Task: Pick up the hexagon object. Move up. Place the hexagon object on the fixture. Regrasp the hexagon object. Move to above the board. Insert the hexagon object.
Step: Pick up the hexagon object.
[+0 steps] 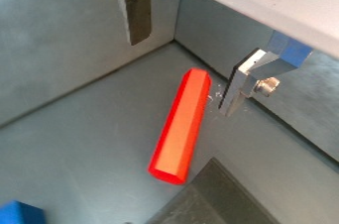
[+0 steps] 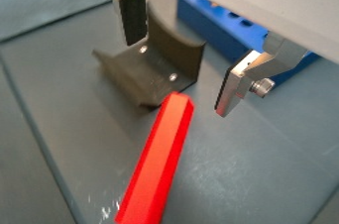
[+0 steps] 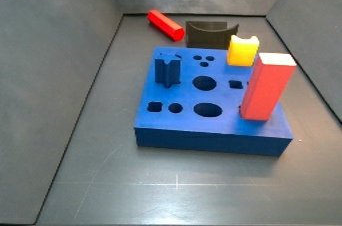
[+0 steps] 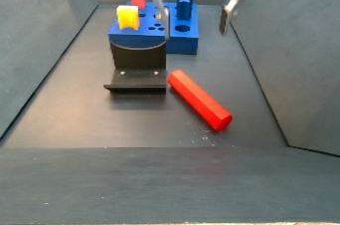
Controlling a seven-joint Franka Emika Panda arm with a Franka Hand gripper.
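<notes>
The hexagon object (image 1: 179, 129), a long slim bright red rod, lies flat on the grey floor beside the black fixture (image 2: 153, 59). It also shows in the other wrist view (image 2: 157, 164) and in both side views (image 3: 166, 25) (image 4: 200, 100). My gripper (image 1: 188, 50) hangs above the rod, open and empty, with one finger (image 1: 138, 15) on each side of the rod's far end. It shows in the other wrist view (image 2: 183, 52) too. The blue board (image 3: 214, 110) with shaped holes sits beyond the fixture (image 4: 137, 75).
A yellow round-topped block (image 3: 243, 50), a thick red-orange block (image 3: 270, 87) and a dark blue piece (image 3: 167, 68) stand in the board. Grey walls close in the floor on all sides, and the rod lies near one wall.
</notes>
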